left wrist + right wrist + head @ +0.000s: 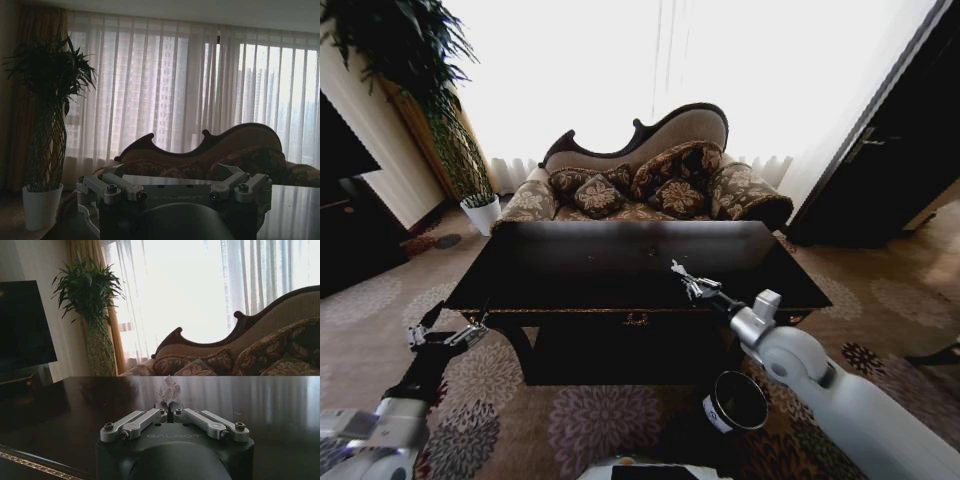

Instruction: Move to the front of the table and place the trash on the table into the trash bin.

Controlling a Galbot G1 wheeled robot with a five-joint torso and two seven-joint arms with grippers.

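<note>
The trash bin [735, 400] stands on the carpet at about 5 o'clock from the table's front centre, directly beneath the right forearm; its mouth faces up and its interior is dark, so the contents cannot be determined. The left gripper [448, 334] hangs off the table's front-left corner, at about 9 o'clock from the gold ornament, with its fingers spread and holding nothing. The right gripper [682, 273] is over the table [570, 265], right of centre, at about 1 o'clock from the ornament. In the right wrist view its fingers [150, 415] are drawn together on a white crumpled paper scrap [169, 390], which protrudes beyond the tips with no clear long axis. The right gripper [170, 412] is therefore the arm engaged with the trash. The governing relation is vertical: the bin lies back toward the robot and well below the held scrap. No other litter is discernible on the glossy tabletop.
</note>
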